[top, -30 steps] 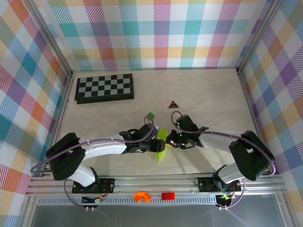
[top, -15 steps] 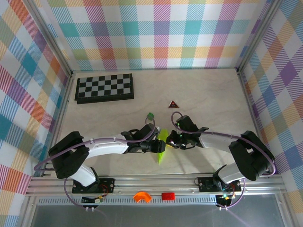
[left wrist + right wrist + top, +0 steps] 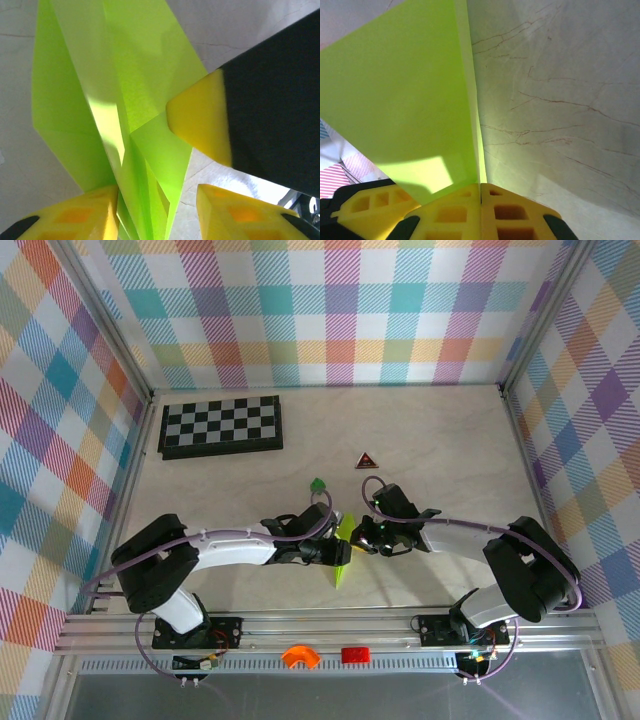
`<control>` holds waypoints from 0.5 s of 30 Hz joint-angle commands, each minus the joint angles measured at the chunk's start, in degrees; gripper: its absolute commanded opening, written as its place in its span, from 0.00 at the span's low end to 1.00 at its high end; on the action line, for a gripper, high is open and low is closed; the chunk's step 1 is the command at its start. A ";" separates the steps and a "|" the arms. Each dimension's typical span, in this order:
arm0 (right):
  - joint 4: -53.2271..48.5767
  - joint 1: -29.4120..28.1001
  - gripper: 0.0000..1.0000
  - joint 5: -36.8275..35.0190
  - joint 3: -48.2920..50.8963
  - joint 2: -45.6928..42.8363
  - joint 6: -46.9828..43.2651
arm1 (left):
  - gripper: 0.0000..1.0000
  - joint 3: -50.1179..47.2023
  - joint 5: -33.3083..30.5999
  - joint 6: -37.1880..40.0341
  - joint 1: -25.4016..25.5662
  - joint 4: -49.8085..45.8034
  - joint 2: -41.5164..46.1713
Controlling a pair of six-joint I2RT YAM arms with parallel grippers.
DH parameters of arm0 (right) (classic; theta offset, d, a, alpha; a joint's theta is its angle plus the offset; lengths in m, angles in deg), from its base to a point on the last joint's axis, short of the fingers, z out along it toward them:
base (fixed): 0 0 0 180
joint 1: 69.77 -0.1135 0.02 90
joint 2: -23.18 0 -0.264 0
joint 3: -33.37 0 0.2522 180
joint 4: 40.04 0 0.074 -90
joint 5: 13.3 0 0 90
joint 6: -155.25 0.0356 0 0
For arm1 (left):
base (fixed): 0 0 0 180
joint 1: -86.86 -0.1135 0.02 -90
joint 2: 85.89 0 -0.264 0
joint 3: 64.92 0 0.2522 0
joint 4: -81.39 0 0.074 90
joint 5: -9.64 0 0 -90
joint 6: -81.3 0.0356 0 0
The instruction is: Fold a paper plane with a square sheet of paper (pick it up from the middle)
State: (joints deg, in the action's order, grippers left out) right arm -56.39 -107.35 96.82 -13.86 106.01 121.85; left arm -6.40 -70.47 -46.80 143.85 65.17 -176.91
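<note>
At near centre of the table: plane, held between both grippers.
Right gripper: clamped on the plane's edge.
Left gripper: half open, straddling the folded layers, not pinching.
Advice: close squarely across the centre crease, layers aligned.

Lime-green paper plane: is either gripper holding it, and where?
Right gripper pinches the lime-green folded paper plane along its folded edge; left gripper straddles it, jaws not closed.

place: robot lab cell | cues: plaid walls, aluminium frame
</note>
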 commanded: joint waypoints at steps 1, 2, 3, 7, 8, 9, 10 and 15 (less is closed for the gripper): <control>-0.18 -0.12 0.07 0.22 0.43 0.14 0.53 | 0.37 1.43 0.06 -0.55 0.58 -0.66 -1.54; -0.22 -0.12 0.07 0.18 0.51 0.07 0.48 | 0.36 1.55 0.04 -0.45 0.58 -0.79 -1.85; -0.29 -0.12 0.07 0.18 0.43 0.05 0.53 | 0.34 1.64 -0.04 -0.47 0.63 -0.95 -2.16; -0.53 -0.12 0.08 0.18 0.57 -0.08 0.42 | 0.32 1.96 -0.31 -0.32 0.59 -1.40 -2.99; -0.55 -0.11 0.08 0.10 0.68 -0.19 0.40 | 0.31 2.09 -0.18 -0.30 0.65 -1.41 -3.17; -0.57 -0.13 0.08 0.07 0.73 -0.21 0.51 | 0.29 2.18 -0.13 -0.37 0.66 -1.32 -3.27; -0.53 -0.12 0.08 0.01 0.79 -0.22 0.52 | 0.28 2.26 -0.05 -0.39 0.69 -1.17 -3.50; -0.60 -0.10 0.08 0.01 0.93 -0.30 0.53 | 0.24 2.37 0.30 -0.77 0.60 -0.37 -4.28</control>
State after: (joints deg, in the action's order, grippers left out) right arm -56.44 -107.35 96.82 -13.82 106.01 121.85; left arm -5.22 -70.49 -47.02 143.85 64.77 -180.45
